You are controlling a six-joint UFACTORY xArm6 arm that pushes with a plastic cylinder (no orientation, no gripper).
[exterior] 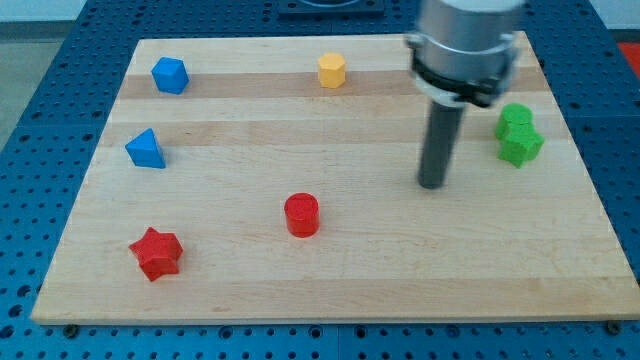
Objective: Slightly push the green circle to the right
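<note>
The green circle (515, 116) sits near the board's right edge, touching a green star (521, 145) just below it. My tip (431, 184) rests on the board to the left of both green blocks and a little lower, well apart from them. The rod rises from the tip to the arm's grey body at the view's top.
A yellow hexagon (332, 70) lies at the top middle. A blue hexagon-like block (170, 75) and a blue triangle (146, 149) lie at the left. A red cylinder (301, 215) and a red star (156, 252) lie at the lower left. The wooden board (330, 290) sits on a blue surface.
</note>
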